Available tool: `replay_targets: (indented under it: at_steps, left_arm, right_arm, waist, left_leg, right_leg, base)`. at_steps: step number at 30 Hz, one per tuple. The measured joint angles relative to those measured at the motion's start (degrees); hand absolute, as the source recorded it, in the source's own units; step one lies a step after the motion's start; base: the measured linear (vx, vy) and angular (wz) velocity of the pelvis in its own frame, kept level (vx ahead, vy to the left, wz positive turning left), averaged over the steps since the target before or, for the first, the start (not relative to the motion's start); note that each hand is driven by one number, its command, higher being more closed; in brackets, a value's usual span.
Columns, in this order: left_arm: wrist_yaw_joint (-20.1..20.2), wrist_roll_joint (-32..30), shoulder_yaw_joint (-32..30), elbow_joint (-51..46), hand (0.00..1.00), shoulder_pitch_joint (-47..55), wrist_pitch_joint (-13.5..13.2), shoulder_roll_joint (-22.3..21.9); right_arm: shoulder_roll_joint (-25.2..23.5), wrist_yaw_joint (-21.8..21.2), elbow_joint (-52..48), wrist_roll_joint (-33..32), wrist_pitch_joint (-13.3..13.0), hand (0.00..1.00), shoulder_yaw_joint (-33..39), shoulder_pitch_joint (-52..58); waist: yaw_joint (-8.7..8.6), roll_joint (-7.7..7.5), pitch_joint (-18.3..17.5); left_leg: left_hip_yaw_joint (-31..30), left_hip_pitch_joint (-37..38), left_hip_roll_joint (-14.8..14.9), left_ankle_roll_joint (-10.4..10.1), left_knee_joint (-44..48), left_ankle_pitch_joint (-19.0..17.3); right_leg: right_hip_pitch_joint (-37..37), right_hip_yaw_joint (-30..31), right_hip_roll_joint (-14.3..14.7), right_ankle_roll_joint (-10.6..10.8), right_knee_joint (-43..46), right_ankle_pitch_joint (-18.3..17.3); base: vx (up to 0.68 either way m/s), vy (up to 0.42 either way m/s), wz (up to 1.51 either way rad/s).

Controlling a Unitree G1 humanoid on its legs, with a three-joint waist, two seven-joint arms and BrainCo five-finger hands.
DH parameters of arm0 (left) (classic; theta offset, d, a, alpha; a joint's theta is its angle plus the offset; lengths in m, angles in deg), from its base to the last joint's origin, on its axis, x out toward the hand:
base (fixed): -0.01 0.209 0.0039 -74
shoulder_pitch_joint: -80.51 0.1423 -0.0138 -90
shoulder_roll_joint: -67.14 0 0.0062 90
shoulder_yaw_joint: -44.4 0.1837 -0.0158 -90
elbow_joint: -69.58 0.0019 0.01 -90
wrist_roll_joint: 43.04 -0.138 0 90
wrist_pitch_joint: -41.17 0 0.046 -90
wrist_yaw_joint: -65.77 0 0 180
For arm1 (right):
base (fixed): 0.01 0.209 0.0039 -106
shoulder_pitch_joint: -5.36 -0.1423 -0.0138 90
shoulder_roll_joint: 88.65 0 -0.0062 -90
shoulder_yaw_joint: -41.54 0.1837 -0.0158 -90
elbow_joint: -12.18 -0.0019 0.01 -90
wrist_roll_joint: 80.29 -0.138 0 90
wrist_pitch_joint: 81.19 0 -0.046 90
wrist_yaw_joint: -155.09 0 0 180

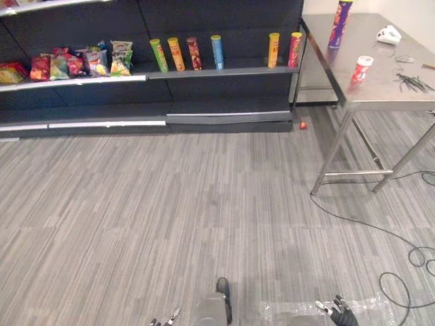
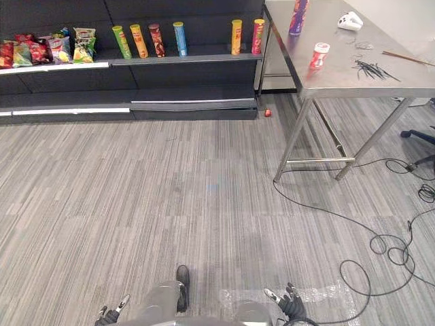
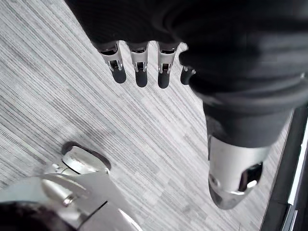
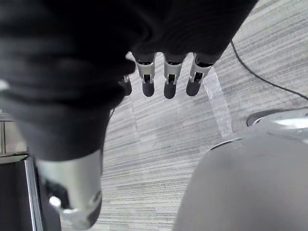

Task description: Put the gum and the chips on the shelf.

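Both left hand and right hand hang spread (empty); tall purple chips tube, red-white gum tub far beyond them.

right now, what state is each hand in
Left hand: open, fingers straight, holding nothing.
Right hand: open, fingers straight, holding nothing.
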Motion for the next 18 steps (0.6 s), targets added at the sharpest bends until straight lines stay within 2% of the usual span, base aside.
replay_targets:
  at_steps: [1, 3, 5, 7, 8, 10, 11, 12, 14, 15, 16, 17, 18]
  left_arm:
    - [0.42, 0.21, -0.05, 0.05, 0.00, 0.01, -0.35, 0.05]
    - [2.09, 0.38, -0.30, 0.07, 0.00, -0.01, -0.39, 1.25]
    - [3.22, 0.32, -0.30, 0.21, 0.00, 0.14, -0.11, 1.30]
    - [4.03, 0.21, -0.31, 0.25, 0.00, 0.46, -0.11, 1.57]
    - [4.34, 0.15, -0.31, 0.38, 0.00, 0.60, -0.09, 1.72]
    - [5.80, -0.84, 0.60, 0.68, 0.00, 1.00, 0.47, 2.77]
    - [6.17, -0.88, 0.99, 0.64, 0.00, 1.09, 0.55, 2.96]
    - [6.76, -1.14, 1.39, 0.64, 0.00, 1.14, 1.15, 3.48]
    - [7.59, -2.57, 1.98, 0.66, 0.00, 1.28, 1.51, 4.15]
    - [7.67, -2.56, 2.13, 0.67, 0.00, 1.35, 1.68, 4.34]
    - [7.84, -2.55, 2.30, 0.68, 0.00, 1.28, 1.86, 4.37]
    - [7.95, -2.55, 2.41, 0.68, 0.00, 1.19, 2.11, 4.37]
    - [8.18, -2.55, 2.87, 0.66, 0.00, 1.02, 2.52, 4.28]
  right_arm:
    - [-0.10, -0.28, 0.38, 0.00, -0.20, 0.00, 0.26, -0.19]
    - [-1.68, -1.08, 1.00, 0.21, -0.25, 0.00, 1.25, -0.46]
    - [-1.96, -1.02, 1.04, 0.51, -0.39, 0.00, 1.96, -0.83]
    - [-2.76, -0.74, 1.02, 0.94, -0.57, 0.00, 3.78, -0.75]
    - [-2.88, -0.68, 1.01, 0.96, -0.70, 0.00, 3.81, -0.67]
    - [-3.25, 0.23, 0.90, 1.02, -1.60, 0.00, 3.86, 0.41]
    - [-3.31, 0.54, 0.88, 0.98, -1.69, 0.00, 3.85, 0.50]
    - [-3.50, 1.03, 0.79, 0.95, -1.78, 0.00, 3.88, 0.53]
    - [-3.88, 1.42, 0.44, 0.94, -2.03, 0.00, 4.11, 0.54]
    - [-3.85, 1.41, 0.25, 0.95, -2.33, 0.00, 3.86, 0.53]
    - [-3.84, 1.41, 0.25, 0.93, -2.69, 0.00, 3.75, 0.52]
    - [-3.76, 1.40, 0.25, 0.91, -2.99, 0.00, 3.71, 0.49]
    - [-3.51, 1.40, 0.18, 0.85, -3.58, 0.00, 3.67, 0.27]
  waist:
    - [-0.01, -0.34, -0.02]
    - [0.01, -2.36, -0.34]
    - [-0.06, -2.69, -0.49]
    - [-0.02, -3.36, -1.25]
    - [-0.07, -3.55, -1.48]
    - [-0.34, -4.21, -3.05]
    - [-0.39, -4.30, -3.19]
    - [-0.87, -4.58, -3.23]
    - [-1.64, -4.37, -3.17]
    - [-1.82, -4.53, -3.10]
    - [-1.88, -4.33, -2.97]
    - [-1.93, -4.12, -2.95]
    - [-2.15, -3.41, -2.78]
  left_leg:
    - [0.54, -0.23, -0.29, 1.24, 1.27, -1.10]
    - [1.55, -1.07, -2.64, 3.19, 4.59, -4.52]
    - [2.55, -1.00, -3.38, 3.51, 6.79, -7.08]
    - [4.01, 0.69, -5.19, 4.68, 5.95, -8.87]
    - [4.21, 1.44, -5.78, 4.97, 5.18, -9.05]
    - [4.80, 4.68, -7.95, 6.25, 2.13, -9.79]
    - [4.85, 5.68, -8.35, 6.71, 1.49, -10.06]
    - [4.54, 8.26, -9.24, 8.22, 0.07, -10.97]
    - [3.58, 11.35, -9.52, 9.85, -1.04, -12.01]
    - [3.51, 13.74, -9.37, 10.09, -2.03, -12.16]
    - [3.57, 16.32, -8.80, 10.28, -3.30, -12.31]
    - [3.57, 17.62, -8.35, 10.25, -4.23, -12.30]
    - [3.70, 19.78, -6.91, 10.18, -5.79, -12.29]
  right_leg:
    - [0.42, 1.23, 0.03, -0.09, 0.24, 0.03]
    - [0.51, 2.82, -1.09, 0.01, 1.08, 0.58]
    - [0.24, 4.72, -1.96, 1.11, 2.23, 1.96]
    - [-3.98, 7.03, -3.75, 2.65, 11.26, 3.11]
    - [-5.50, 7.53, -4.18, 2.44, 14.52, 3.81]
    - [-11.67, 8.11, -5.97, 1.16, 27.25, 9.93]
    - [-12.85, 7.94, -6.41, 0.78, 30.25, 12.24]
    - [-15.13, 6.62, -7.88, -0.31, 35.75, 17.75]
    - [-18.81, 4.84, -7.54, -1.70, 44.50, 14.18]
    - [-21.01, 1.56, -7.27, -1.98, 47.52, 10.20]
    - [-22.55, -2.48, -6.31, -2.23, 46.81, 6.70]
    - [-23.35, -4.39, -5.33, -2.60, 45.00, 5.24]
    - [-24.95, -7.67, -2.71, -3.89, 39.04, 3.86]
  base:
    - [0.35, 0.293, -0.27]
    - [0.29, 0.167, -0.04]
    - [0.28, 0.200, -0.14]
    - [0.25, 0.185, -0.20]
    - [0.32, 0.181, -0.11]
    - [0.36, 0.164, 0.00]
    - [0.25, 0.105, 0.03]
    - [0.32, 0.106, 0.06]
    - [0.36, 0.086, 0.08]
    - [0.33, 0.024, 0.02]
    - [0.33, 0.008, 0.00]
    - [0.35, -0.027, -0.01]
    - [0.29, -0.038, -0.01]
